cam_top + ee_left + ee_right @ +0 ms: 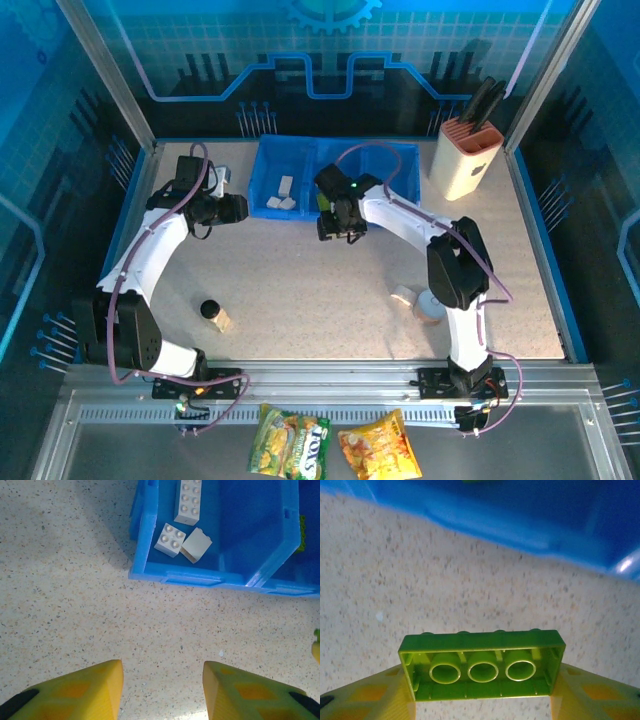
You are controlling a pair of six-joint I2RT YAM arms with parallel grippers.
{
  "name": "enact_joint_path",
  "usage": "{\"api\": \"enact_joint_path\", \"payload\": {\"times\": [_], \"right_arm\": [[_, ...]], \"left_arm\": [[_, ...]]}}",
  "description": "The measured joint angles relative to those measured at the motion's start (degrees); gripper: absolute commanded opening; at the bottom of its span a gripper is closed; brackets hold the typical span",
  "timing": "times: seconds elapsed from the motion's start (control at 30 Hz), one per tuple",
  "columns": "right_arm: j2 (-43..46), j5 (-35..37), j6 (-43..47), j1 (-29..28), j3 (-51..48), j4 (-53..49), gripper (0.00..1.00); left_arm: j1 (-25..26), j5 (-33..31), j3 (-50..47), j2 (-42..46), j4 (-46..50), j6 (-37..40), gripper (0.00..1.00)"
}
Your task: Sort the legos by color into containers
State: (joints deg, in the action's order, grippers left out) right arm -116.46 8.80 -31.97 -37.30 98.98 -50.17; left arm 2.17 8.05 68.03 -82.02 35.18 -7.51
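Three white bricks [170, 540] binned in the tray [175, 575], right gripper [481, 700] clamped on a green brick [482, 652] just short of it, left gripper [162, 680] spread and empty, so I'd call the job unfinished.

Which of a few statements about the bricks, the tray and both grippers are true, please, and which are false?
1. The right gripper holds a green brick. True.
2. The left gripper holds a white brick. False: it is open and empty.
3. Three white bricks lie in the tray's left compartment. True.
4. The knife block stands near the left arm's base. False: it stands at the far right corner.
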Motion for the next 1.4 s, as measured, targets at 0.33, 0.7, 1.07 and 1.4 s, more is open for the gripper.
{"api": "enact_joint_path", "payload": {"times": [0.33, 0.7, 1.07, 1.4], "right_arm": [[-8.61, 0.11, 7.52, 4.76, 12.13, 3.32, 0.6], [-18.47, -0.39, 14.27, 7.67, 25.44, 6.64, 0.6], [-26.75, 2.54, 18.82, 8.09, 36.22, 8.22, 0.6], [-28.26, 6.49, 21.31, 8.11, 36.52, 11.26, 0.68]], "left_arm": [[-0.2, -0.02, 0.0, 0.0, -0.11, 0.02, 0.47], [-0.2, -0.04, -0.07, 0.0, -0.7, 0.02, 0.46], [-0.2, -0.07, -0.07, -0.15, -0.83, 0.02, 0.46], [-0.22, -0.07, -0.44, -0.2, -0.83, 0.02, 0.46]]}}
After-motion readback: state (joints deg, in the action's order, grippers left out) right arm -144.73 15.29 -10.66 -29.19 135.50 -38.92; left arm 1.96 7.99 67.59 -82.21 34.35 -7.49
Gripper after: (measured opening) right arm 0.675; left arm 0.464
